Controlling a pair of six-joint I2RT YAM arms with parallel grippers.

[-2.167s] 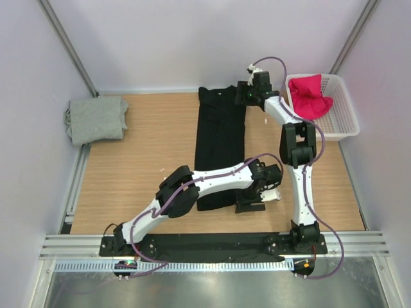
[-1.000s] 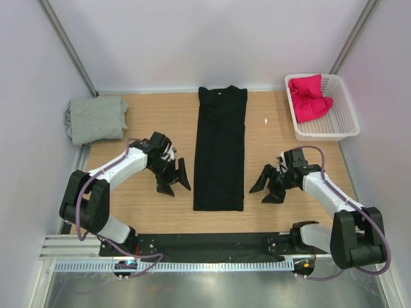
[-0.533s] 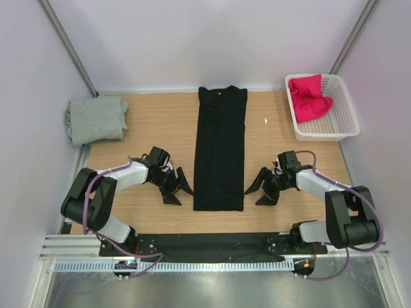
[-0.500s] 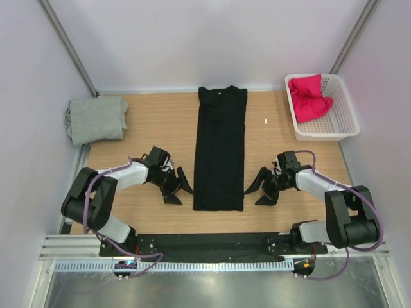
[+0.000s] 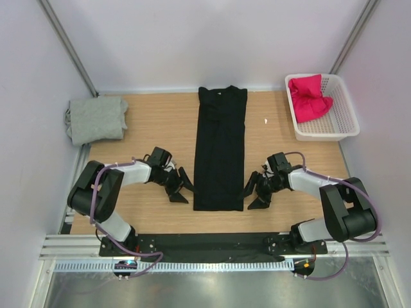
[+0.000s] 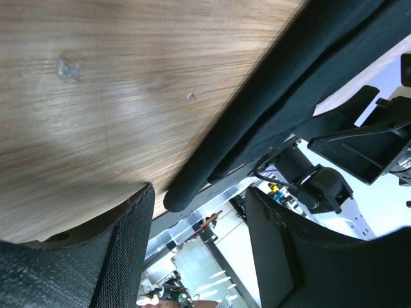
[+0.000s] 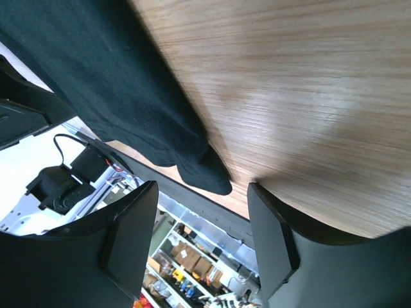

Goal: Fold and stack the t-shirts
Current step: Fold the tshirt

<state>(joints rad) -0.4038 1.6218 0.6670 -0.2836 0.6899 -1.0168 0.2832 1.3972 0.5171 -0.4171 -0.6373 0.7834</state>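
The black t-shirt (image 5: 220,147) lies flat in the middle of the table, folded into a long narrow strip running front to back. My left gripper (image 5: 182,188) is open, low on the table just left of the strip's near left corner (image 6: 192,186). My right gripper (image 5: 253,192) is open, low on the table just right of the near right corner (image 7: 205,172). Neither holds anything. The grey t-shirt (image 5: 96,119) lies folded at the far left. The magenta-red t-shirt (image 5: 308,97) is crumpled in the basket.
A white mesh basket (image 5: 343,125) stands at the far right corner. Bare wooden table (image 5: 148,141) shows on both sides of the black strip. A small white scrap (image 5: 266,120) lies right of the strip. Walls close in left, right and behind.
Both grippers have drawn in toward the near corners of the black strip, the left moving right and the right moving left. The shirts have not moved.
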